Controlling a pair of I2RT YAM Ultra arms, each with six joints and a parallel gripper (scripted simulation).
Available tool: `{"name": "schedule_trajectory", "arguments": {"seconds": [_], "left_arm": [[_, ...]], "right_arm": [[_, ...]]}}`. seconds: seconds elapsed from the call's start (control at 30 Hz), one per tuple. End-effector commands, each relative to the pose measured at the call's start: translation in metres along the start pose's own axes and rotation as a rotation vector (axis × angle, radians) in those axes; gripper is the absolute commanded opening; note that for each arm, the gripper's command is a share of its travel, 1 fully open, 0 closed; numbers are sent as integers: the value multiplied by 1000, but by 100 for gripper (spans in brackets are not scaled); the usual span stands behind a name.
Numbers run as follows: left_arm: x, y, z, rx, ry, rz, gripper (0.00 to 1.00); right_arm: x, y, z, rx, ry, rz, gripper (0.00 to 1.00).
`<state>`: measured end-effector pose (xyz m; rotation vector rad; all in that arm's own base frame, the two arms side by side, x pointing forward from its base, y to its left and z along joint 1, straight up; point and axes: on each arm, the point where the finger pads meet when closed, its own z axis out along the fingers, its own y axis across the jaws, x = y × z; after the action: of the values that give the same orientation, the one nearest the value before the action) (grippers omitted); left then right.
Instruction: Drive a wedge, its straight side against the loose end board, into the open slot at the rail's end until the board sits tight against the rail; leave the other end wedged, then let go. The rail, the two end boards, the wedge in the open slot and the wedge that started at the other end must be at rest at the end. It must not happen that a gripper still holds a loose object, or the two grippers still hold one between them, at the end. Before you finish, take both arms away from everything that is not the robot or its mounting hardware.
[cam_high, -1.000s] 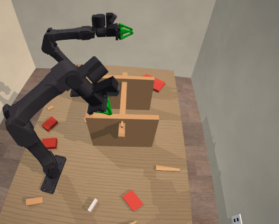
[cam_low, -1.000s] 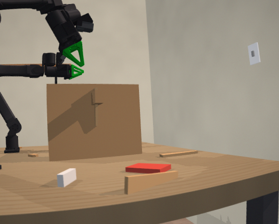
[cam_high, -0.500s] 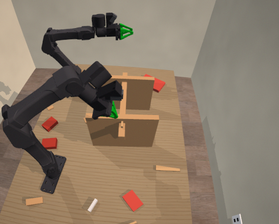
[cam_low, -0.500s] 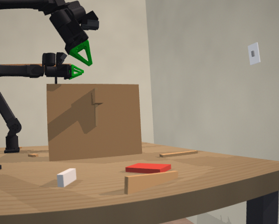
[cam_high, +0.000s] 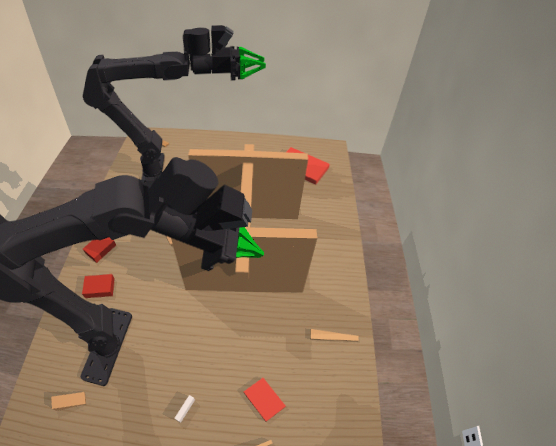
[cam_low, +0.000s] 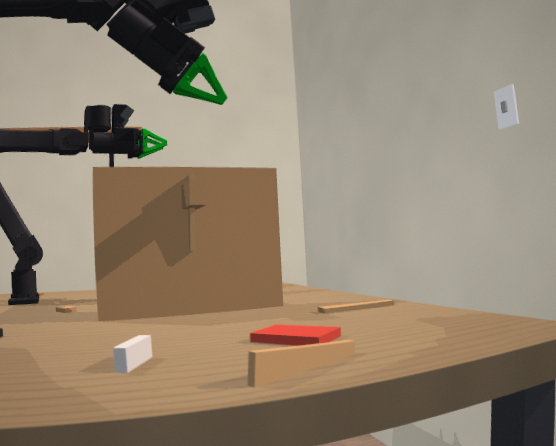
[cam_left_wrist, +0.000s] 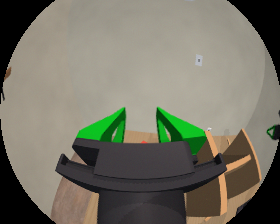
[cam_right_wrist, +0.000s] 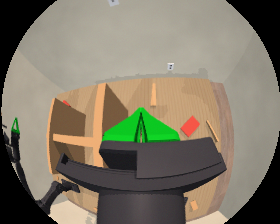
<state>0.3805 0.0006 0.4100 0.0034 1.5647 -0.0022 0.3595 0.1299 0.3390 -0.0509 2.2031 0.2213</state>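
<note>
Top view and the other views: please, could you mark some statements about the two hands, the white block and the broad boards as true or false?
1. The right hand is shut. True.
2. The left hand holds a wedge. False: it is open, with nothing between its fingers.
3. The broad boards stand upright. True.
4. The white block lies on a red slab. False: it is directly on the table.

No text, label, brand, number or sign can be read on anything in view.
</note>
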Motion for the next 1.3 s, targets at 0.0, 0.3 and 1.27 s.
{"name": "schedule_trajectory", "arguments": {"seconds": [0.0,0.3,1.27], "left_arm": [[-16,-1,2,-3,-36,-1,42],[-12,-3,-8,1,-42,-2,42],[-4,4,1,-17,-12,-5,42]], "right_arm": [[-45,-7,-12,-67,-238,-20,0],[-70,-50,-25,-13,-443,-50,0],[-87,-116,-57,148,-686,-92,0]]}}
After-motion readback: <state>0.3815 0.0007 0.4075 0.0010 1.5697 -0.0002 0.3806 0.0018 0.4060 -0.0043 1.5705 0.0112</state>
